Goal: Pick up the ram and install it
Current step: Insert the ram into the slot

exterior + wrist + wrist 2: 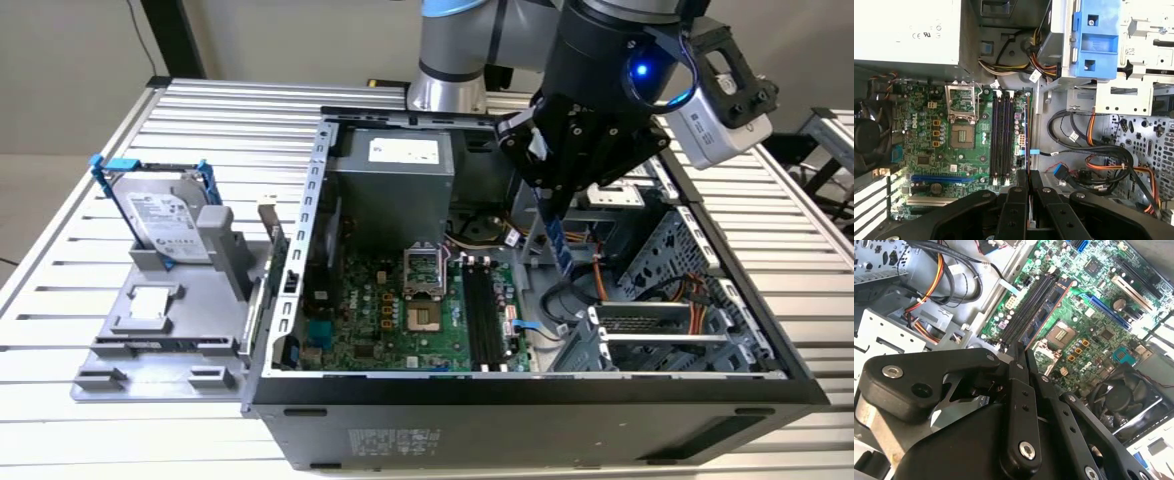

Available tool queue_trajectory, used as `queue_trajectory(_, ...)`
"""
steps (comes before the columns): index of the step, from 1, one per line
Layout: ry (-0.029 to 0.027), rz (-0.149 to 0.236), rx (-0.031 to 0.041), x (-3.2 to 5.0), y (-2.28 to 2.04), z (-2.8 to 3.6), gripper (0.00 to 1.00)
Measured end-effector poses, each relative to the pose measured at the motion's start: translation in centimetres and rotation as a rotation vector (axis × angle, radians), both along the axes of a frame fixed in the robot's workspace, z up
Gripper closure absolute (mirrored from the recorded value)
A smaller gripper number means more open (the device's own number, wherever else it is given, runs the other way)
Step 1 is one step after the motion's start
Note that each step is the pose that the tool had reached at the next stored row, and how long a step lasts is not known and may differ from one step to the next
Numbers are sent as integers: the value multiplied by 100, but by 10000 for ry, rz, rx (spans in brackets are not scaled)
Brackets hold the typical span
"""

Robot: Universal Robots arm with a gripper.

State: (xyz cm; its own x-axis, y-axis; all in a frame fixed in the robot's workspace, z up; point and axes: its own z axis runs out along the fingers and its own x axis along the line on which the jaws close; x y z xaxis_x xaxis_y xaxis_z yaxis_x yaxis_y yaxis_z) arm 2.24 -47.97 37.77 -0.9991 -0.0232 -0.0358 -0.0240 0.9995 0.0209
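**Stick in hand, not yet seated**

My fingers (550, 195) are pinched shut on the ram (562, 240) — it hangs upright below them, over the open computer case (315, 250) and clear of the motherboard (387, 320). In the exterior view it sits at about two o'clock from the black memory slots (482, 315), apart from them. So I judge the pick-up done and the install in hand. Seating it calls for bringing the lower edge square over one slot, then a straight push — any tilt could jam it. The exterior view gives me the ram's broad face and its height above the board. The first wrist view gives it edge-on between my fingers, running parallel to the memory slots (1002, 137) but off to one side.
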Motion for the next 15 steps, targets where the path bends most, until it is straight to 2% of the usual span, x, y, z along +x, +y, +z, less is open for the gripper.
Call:
queue_trajectory(8,0,-12,3,0,1,-6,100)
queue_trajectory(15,0,-11,-44,0,10,-131,100)
